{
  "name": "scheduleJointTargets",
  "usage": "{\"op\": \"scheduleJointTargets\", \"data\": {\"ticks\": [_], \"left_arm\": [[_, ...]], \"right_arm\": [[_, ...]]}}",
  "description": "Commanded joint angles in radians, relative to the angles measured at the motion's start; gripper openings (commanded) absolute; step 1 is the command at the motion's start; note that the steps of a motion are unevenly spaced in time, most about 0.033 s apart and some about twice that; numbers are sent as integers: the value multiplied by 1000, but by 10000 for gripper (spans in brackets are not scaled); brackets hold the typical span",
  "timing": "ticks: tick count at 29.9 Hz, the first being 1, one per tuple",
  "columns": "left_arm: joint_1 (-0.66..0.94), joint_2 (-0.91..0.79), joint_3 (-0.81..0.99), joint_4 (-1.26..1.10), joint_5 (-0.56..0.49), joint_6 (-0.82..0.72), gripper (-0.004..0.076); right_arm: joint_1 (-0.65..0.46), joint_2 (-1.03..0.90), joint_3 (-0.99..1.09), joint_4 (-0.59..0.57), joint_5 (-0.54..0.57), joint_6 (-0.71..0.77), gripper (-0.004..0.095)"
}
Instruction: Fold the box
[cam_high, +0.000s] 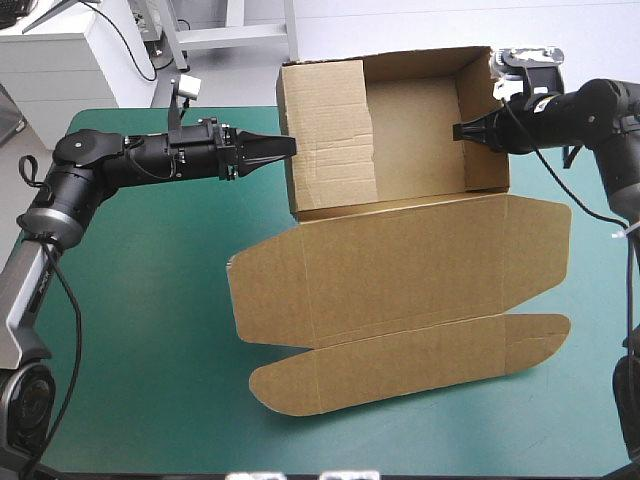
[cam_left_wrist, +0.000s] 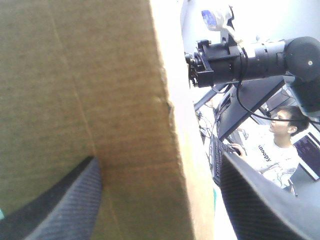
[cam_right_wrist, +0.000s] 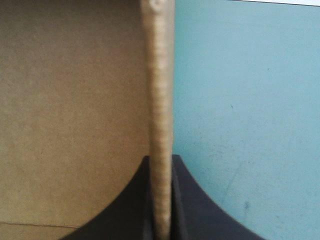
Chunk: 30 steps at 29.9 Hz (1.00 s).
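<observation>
Left gripper (cam_high: 285, 147): comes in level from the table's (cam_high: 140, 300) left side, over the far-left part of the teal-green cover. Its tips are at the outer face of the left wall (cam_high: 325, 130) of the box (cam_high: 400, 270). In the left wrist view its black fingers (cam_left_wrist: 70, 200) stand wide apart with the wall's edge running up between them. One finger lies against the brown face and the other is clear of the board. The jaws are open and grip nothing.

Box: brown board, mid-table toward the far edge. The tray (cam_high: 415, 140) has its walls raised and is open at the top. The left wall shows a broad face and looks taller than the rest. The lid (cam_high: 400, 260) sticks out above the cover, reaching from the tray toward the near edge. Its front flap (cam_high: 400, 365), with rounded ends, is nearest that edge.

Right gripper (cam_high: 462, 131): reaches in from the table's right side at the far-right part and meets the tray's right wall (cam_high: 485, 120) about halfway along it. In the right wrist view the two fingers (cam_right_wrist: 135, 200) are nearly closed, pinching the wall's top edge between them. Brown board is on one side of the gripper and teal-green cover on the other.
</observation>
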Motion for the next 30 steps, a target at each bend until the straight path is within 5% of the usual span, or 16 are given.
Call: {"op": "scheduleJointTargets", "data": {"ticks": [1,9,20,30], "left_arm": [[-10,-53,-55,-19,93,-23,485],[-12,-53,-113,135,11,-100,485],[-218,-53,-347,763,-201,-465,485],[-349,-52,-415,1203,-290,-771,484]], "right_arm": [[5,-43,-27,56,-61,17,-15],[5,-43,-27,82,-72,41,-15],[88,-41,-27,-3,-134,120,-15],[115,-41,-27,-1,-144,150,-14]]}}
